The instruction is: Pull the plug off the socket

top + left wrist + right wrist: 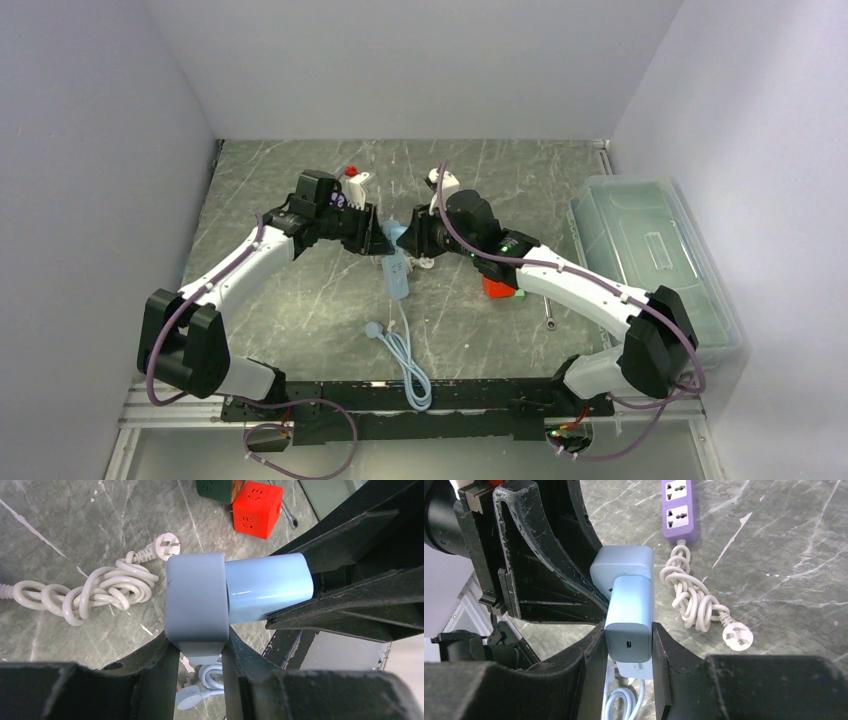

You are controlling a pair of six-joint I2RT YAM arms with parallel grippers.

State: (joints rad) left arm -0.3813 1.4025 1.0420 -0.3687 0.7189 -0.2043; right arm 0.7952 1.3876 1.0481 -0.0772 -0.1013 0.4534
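Seemingly in socket, plug in right hand

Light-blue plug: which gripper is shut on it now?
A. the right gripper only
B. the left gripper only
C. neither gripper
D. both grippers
A: in the right wrist view the right gripper clamps the light-blue plug on both sides, while the left gripper holds the grey-blue socket block.

Both jaws meet at the blue socket
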